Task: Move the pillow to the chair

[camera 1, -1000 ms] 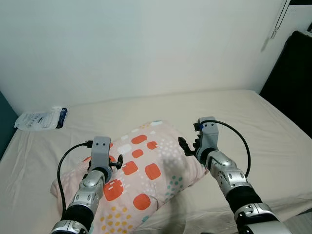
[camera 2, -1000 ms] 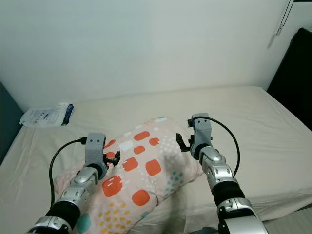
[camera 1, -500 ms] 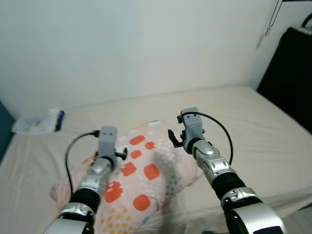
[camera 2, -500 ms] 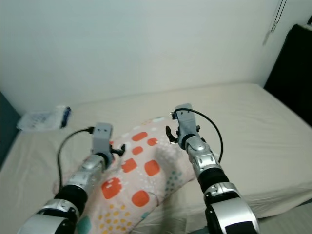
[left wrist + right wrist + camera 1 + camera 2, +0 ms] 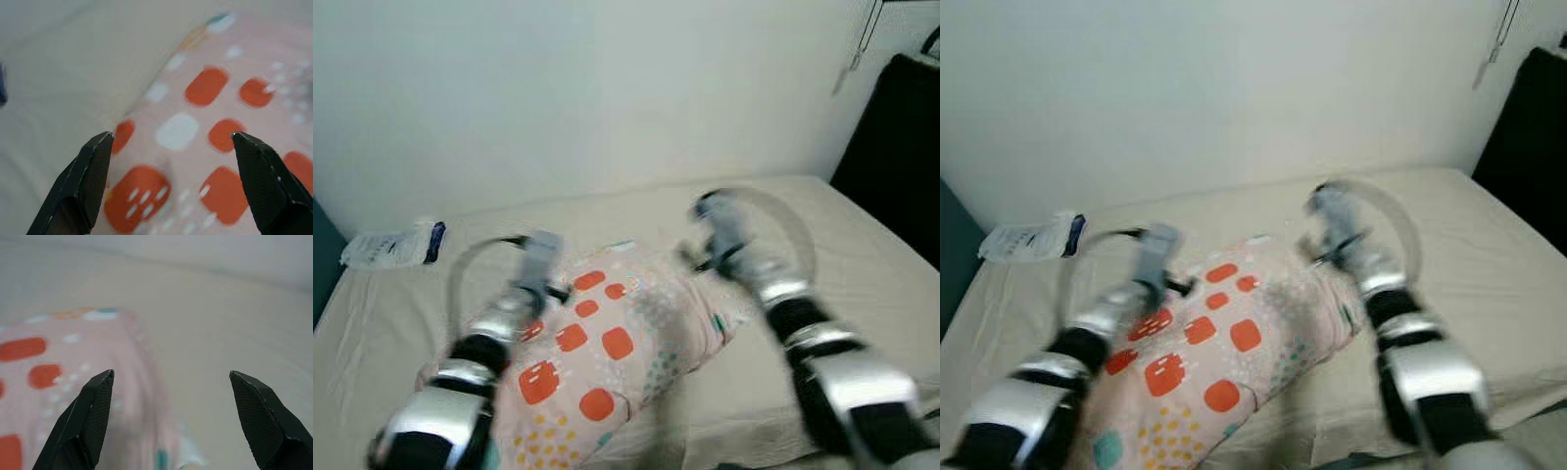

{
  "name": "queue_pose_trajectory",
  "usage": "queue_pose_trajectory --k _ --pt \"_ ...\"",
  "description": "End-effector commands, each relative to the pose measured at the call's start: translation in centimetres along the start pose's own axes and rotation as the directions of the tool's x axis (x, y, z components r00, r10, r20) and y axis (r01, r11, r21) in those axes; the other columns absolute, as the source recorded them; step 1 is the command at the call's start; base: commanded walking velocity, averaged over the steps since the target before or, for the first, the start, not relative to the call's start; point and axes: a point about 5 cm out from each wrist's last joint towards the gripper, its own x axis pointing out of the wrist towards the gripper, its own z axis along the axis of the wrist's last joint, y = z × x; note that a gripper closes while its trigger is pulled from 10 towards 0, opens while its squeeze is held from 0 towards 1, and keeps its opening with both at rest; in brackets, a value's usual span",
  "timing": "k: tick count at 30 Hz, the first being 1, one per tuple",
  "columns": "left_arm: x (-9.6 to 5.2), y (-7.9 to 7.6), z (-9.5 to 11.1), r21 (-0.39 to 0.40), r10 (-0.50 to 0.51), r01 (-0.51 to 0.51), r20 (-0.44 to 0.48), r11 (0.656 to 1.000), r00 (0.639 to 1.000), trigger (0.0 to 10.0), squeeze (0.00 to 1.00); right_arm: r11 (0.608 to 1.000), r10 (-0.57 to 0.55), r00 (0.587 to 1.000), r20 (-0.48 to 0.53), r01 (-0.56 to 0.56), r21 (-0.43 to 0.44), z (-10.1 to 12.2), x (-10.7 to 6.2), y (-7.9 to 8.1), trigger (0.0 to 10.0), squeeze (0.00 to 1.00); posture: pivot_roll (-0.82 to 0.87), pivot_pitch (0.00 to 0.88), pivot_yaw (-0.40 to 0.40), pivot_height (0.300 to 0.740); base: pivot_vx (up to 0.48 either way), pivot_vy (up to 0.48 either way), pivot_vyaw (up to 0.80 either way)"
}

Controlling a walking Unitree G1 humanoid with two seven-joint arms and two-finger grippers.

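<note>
A pale pink pillow (image 5: 612, 348) patterned with orange-red rounded squares and small white and teal dots lies on a cream-sheeted bed (image 5: 862, 255), set against a plain white wall (image 5: 587, 88). Both silver arms reach forward over it and are blurred in the head views. The left gripper (image 5: 172, 139) hovers well above the pillow's left part, near its edge where the fabric meets the sheet; its two black fingers (image 5: 90, 166) are spread wide with nothing between them, and the orange patches fill the gap beneath. The right gripper (image 5: 170, 377) hovers over the pillow's right end, with the pillow under and beside one finger and bare sheet under the other; its fingers (image 5: 93, 406) are also spread wide and hold nothing. In the head views the pillow sits between and below the two wrists, its near corner reaching toward the robot. Beyond the left gripper, well apart from the pillow, a white and blue plastic packet (image 5: 393, 245) rests on the sheet by the wall. Beyond the right arm stands a dark, tall object (image 5: 901, 147) beside the bed.
</note>
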Motion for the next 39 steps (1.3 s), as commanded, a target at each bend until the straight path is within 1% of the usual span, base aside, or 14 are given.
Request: queue_pose_trajectory --k 1,4,8,11,14,15,19,20,25,27,32,33,37,39 --pt "0.2 -1.5 -1.1 -0.022 -0.054 0.053 -0.013 0.998 0.998 10.0 0.0 0.993 0.113 0.991 -0.073 -0.11 0.05 -3.0 0.5 3.8 10.0 0.0 0.05 0.0 0.014 0.74 0.0 0.0 0.0" --pt "-0.5 -1.8 -3.4 -0.199 -0.065 0.055 -0.044 0.979 0.997 10.0 0.0 0.957 0.173 0.985 -0.022 -0.163 0.242 -5.3 0.3 6.4 10.0 0.0 0.05 0.0 0.029 0.74 0.0 0.0 0.0" --pt "-1.2 -3.0 -5.5 -0.228 -0.098 0.082 -0.058 0.97 0.994 10.0 0.0 0.898 0.235 0.972 -0.01 -0.213 0.386 -6.5 -0.1 7.3 10.0 0.0 0.08 0.0 0.017 0.74 0.0 0.0 0.0" --pt "-1.4 -3.6 -6.9 -0.261 -0.097 0.066 -0.105 0.963 0.99 10.0 0.0 0.892 0.369 0.929 -0.008 -0.352 0.283 -6.8 -0.3 9.1 10.0 0.0 0.07 0.0 0.038 0.74 0.0 0.0 0.0" --pt "-0.5 -4.4 -4.5 -0.195 -0.109 0.104 -0.017 0.975 0.994 10.0 0.0 0.853 0.417 0.902 0.109 -0.43 0.297 -3.1 0.2 9.6 10.0 0.0 0.08 0.0 0.029 0.74 0.0 0.0 0.0" --pt "-0.2 -3.9 -3.0 -0.224 -0.057 0.065 0.04 0.972 0.998 10.0 0.0 0.834 0.341 0.926 0.163 -0.378 0.402 -1.7 0.5 8.6 10.0 0.0 0.08 0.0 0.026 0.74 0.0 0.0 0.0" --pt "-0.1 -3.1 -1.9 -0.286 0.015 0.01 0.086 0.958 0.996 10.0 0.0 0.793 0.243 0.951 0.193 -0.31 0.525 -0.8 0.7 7.5 10.0 0.0 0.08 0.0 0.025 0.74 0.0 0.0 0.0" --pt "-0.5 -3.1 -3.1 -0.292 0.023 -0.009 0.043 0.956 0.999 10.0 0.0 0.843 0.277 0.949 0.15 -0.315 0.436 -2.4 0.5 7.8 10.0 0.0 0.09 0.0 0.008 0.74 0.0 0.0 0.0" --pt "-1.5 -3.8 -6.6 -0.199 -0.021 0.007 -0.068 0.98 0.997 10.0 0.0 0.891 0.361 0.931 0.062 -0.364 0.27 -5.5 -0.1 8.9 10.0 0.0 0.09 0.0 0.003 0.74 0.0 0.0 0.0" --pt "-2.8 -3.5 -9.7 -0.148 -0.004 -0.024 -0.188 0.989 0.982 10.0 0.0 0.877 0.336 0.935 0.112 -0.354 0.325 -4.7 0.0 7.9 10.0 0.0 0.09 0.0 0.005 0.74 0.0 0.0 0.0" --pt "-3.3 -3.1 -10.6 -0.138 0.021 -0.05 -0.203 0.989 0.979 10.0 0.0 0.866 0.212 0.966 0.151 -0.257 0.429 -3.6 0.2 5.7 10.0 0.0 0.1 0.0 -0.005 0.74 0.0 0.0 0.0" --pt "-3.3 -3.8 -10.6 -0.171 0.044 -0.072 -0.161 0.983 0.986 10.0 0.0 0.784 0.134 0.98 0.146 -0.195 0.59 -3.9 0.1 4.6 10.0 0.0 0.08 0.0 -0.01 0.74 0.0 0.0 0.0" --pt "-3.3 -4.3 -10.5 -0.195 0.054 -0.079 -0.133 0.978 0.99 10.0 0.0 0.757 0.121 0.983 0.141 -0.183 0.627 -4.4 0.0 4.7 10.0 0.0 0.08 0.0 -0.009 0.74 0.0 0.0 0.0" --pt "-3.0 -4.9 -10.2 -0.26 0.068 -0.092 -0.102 0.961 0.992 10.0 0.0 0.785 0.133 0.986 0.102 -0.167 0.597 -5.7 -0.3 5.8 10.0 0.0 0.08 0.0 -0.011 0.74 0.0 0.0 0.0"
